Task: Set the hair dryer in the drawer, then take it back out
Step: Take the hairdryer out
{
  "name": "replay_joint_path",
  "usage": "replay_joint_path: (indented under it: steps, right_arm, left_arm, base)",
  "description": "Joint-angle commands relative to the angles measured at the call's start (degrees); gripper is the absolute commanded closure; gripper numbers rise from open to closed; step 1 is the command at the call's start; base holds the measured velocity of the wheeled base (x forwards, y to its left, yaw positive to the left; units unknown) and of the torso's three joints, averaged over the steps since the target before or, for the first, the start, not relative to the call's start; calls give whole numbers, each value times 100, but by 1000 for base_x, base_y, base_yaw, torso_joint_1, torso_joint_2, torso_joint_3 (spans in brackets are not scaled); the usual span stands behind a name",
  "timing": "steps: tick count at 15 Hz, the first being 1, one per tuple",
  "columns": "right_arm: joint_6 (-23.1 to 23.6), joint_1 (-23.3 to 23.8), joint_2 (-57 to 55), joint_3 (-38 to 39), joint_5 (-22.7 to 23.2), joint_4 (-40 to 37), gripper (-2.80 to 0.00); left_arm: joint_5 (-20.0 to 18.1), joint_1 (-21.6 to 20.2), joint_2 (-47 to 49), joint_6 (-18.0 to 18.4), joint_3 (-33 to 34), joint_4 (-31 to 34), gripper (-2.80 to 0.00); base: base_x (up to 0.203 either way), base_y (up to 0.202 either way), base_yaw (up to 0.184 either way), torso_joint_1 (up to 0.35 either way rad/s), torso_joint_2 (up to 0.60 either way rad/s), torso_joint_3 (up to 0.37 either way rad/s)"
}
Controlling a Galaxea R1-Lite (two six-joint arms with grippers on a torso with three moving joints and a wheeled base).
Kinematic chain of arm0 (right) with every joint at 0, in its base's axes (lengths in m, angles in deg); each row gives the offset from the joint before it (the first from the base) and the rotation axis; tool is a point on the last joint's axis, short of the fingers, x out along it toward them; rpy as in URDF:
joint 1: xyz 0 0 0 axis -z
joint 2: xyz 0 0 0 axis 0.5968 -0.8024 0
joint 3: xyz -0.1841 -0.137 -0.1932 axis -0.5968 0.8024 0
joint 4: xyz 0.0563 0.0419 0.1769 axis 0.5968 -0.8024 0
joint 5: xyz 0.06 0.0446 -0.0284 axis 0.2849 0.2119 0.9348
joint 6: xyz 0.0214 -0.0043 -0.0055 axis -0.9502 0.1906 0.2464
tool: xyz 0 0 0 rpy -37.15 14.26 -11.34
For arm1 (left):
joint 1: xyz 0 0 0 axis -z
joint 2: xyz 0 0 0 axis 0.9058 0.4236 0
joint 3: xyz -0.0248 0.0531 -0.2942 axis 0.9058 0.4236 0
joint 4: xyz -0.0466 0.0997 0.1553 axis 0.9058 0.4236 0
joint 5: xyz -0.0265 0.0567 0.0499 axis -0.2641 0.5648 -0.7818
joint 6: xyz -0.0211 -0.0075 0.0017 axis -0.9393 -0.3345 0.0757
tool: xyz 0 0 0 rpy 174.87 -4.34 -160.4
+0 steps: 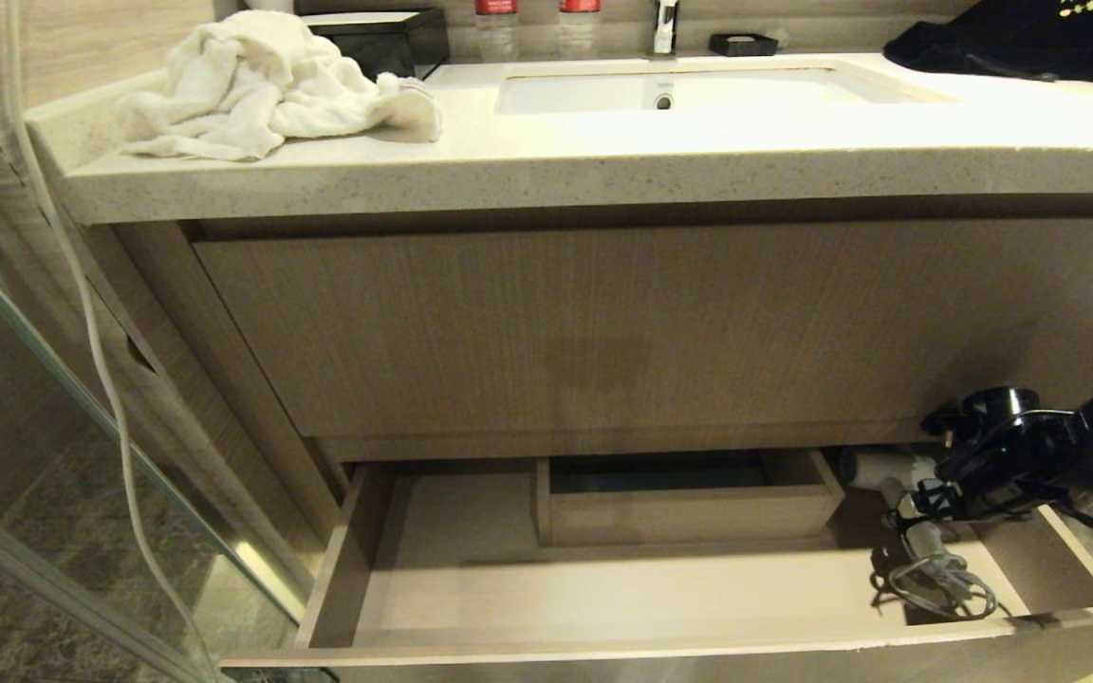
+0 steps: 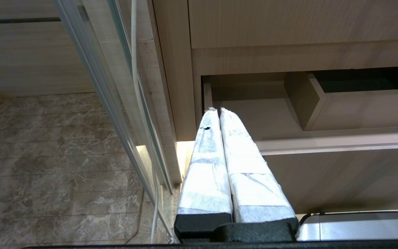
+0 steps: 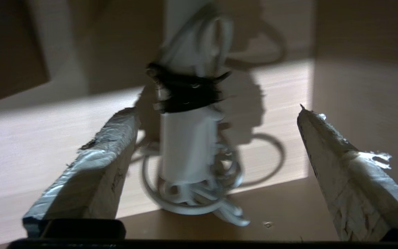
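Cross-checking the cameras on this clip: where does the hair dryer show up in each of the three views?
Head view: the hair dryer lies at the right end of the open drawer, partly behind the right gripper.
Left wrist view: not in it; only the drawer's other end shows.
Right wrist view: its handle and cord sit centred between the open fingers.
Shared landmark: the drawer's pale wood floor, seen in all three.

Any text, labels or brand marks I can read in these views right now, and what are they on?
No text is readable in any view.
Two red-labelled bottles behind the sink: label print too small and cut off by the frame edge.
Dark bag on the countertop: yellow marks, cut off and unreadable.
Hair dryer in the drawer: no marking visible.
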State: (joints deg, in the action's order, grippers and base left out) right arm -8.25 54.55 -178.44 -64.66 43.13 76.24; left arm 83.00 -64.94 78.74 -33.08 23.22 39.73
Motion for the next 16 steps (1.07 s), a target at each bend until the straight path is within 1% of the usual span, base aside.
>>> replay_joint_path:
  steps: [1, 2, 4, 6, 8, 9, 12, 16]
  right_arm:
    - [27, 9, -19, 24, 126, -74, -280]
    - [28, 11, 108, 55, 226, -84, -280]
    - [116, 18, 578, 196, 651, -197, -280]
    - [320, 26, 1080, 571, 821, -262, -280]
    - [639, 33, 1448, 1156, 871, -288, -280]
    - [727, 36, 1557, 1380, 884, -296, -280]
    - [773, 43, 1542, 1523, 870, -255, -280]
    - [1116, 268, 1328, 1674, 820, -385, -280]
  left_arm:
    - [2, 0, 9, 2, 9, 0, 0]
    - [2, 0, 9, 2, 9, 0, 0]
    - [2, 0, 3, 2, 5, 0, 0]
    - [2, 0, 9, 2, 9, 0, 0]
    - [2, 0, 9, 2, 9, 0, 0]
    - [2, 0, 9, 2, 9, 0, 0]
    - [2, 0, 9, 2, 9, 0, 0]
    - [2, 0, 9, 2, 9, 0, 0]
  base:
    - [0, 0, 0, 0, 0, 0]
    - [0, 0, 0, 0, 0, 0]
    - [0, 0, 0, 0, 0, 0]
    - [0, 0, 0, 0, 0, 0]
    - [0, 0, 0, 0, 0, 0]
    - [0, 0, 0, 0, 0, 0]
    - [0, 0, 0, 0, 0, 0]
    - [0, 0, 0, 0, 0, 0]
